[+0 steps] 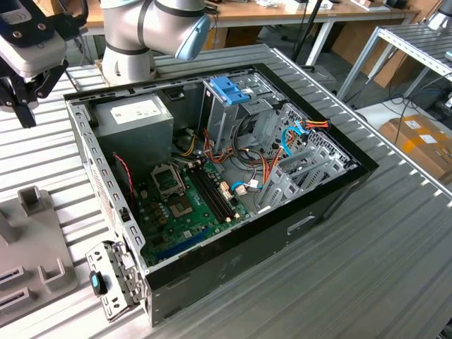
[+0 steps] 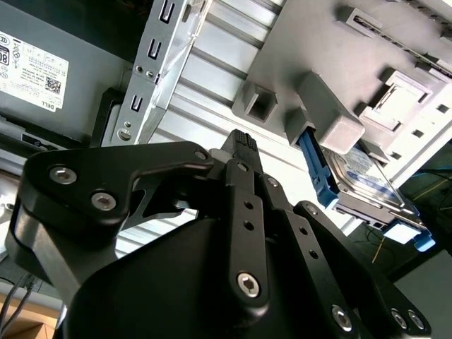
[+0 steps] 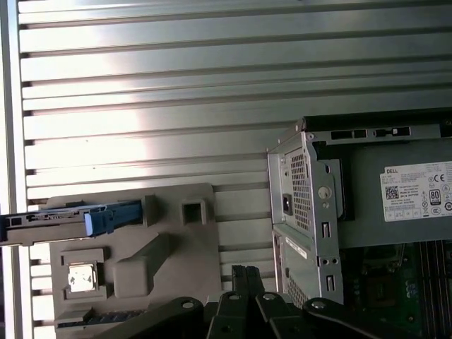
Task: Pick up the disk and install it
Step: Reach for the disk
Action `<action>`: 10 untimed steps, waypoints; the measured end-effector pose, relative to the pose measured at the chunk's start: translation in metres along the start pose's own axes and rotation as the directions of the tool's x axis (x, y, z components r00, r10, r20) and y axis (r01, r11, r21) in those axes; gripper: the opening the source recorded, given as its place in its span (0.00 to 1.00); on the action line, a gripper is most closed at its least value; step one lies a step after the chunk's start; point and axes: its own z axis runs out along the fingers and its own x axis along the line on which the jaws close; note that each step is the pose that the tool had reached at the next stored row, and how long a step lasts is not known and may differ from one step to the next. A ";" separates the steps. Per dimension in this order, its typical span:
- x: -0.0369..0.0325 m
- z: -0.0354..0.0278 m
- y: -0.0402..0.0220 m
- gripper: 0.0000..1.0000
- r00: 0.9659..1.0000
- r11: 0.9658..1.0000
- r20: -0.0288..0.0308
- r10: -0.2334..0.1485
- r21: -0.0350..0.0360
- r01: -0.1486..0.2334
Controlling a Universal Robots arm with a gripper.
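Ribbed metal worktop point(image 3: 141, 92) w/ open PC case point(image 1: 233, 176). Disk point(image 3: 63, 217) stands on edge in grey holder point(image 3: 176, 247) beside the case. Hand point(image 3: 245, 274) hovers near holder, fingers clenched together, empty, apart from disk.

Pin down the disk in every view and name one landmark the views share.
Second wrist view: the disk sits in the grey fixture, its blue rail beside a raised block.
First wrist view: the disk is edge-on at the fixture's side away from the computer case.
Exterior view: the fixture stands at the exterior view's left, beside the case.
Shared landmark: the grey fixture.
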 end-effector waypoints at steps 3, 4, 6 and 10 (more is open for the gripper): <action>0.0026 0.0001 -0.0002 0.11 1.000 1.000 0.000 0.000 0.000 0.000; 0.0037 0.0001 -0.0002 0.11 1.000 1.000 0.000 0.000 0.000 0.000; 0.0052 0.0002 -0.0003 0.11 1.000 1.000 0.000 0.000 0.000 0.000; 0.0075 0.0014 0.0029 0.11 1.000 1.000 0.000 0.000 0.000 0.000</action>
